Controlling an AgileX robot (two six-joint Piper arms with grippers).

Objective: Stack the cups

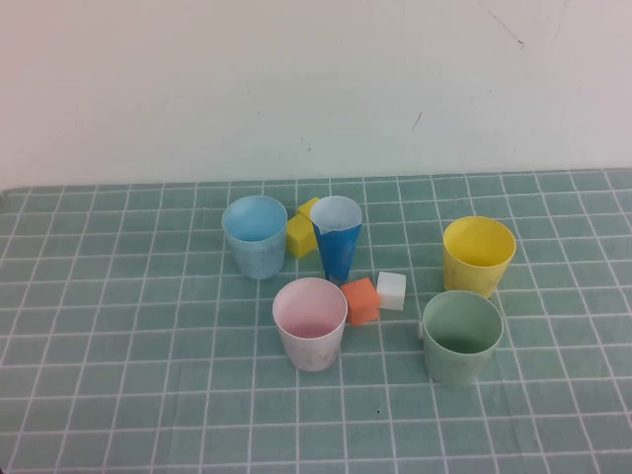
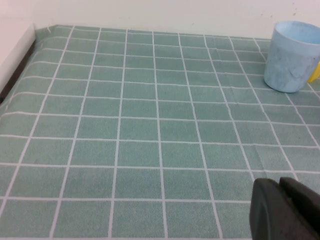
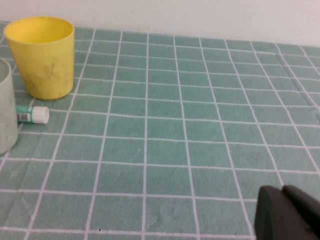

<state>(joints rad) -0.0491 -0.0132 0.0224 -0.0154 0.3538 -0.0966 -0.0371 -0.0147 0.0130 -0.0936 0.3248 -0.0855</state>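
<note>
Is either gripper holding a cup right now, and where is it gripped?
No. The left gripper and right gripper hang high over bare mat, holding nothing; the light blue cup and yellow cup stand apart, untouched.

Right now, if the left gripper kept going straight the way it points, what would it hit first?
Probably nothing soon: ahead of the left gripper lies bare checked table mat. The light blue cup stands off to one side, though depth is hard to judge.

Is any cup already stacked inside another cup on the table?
No; in the high view the pink cup, light blue cup, green cup and yellow cup each stand apart.
</note>
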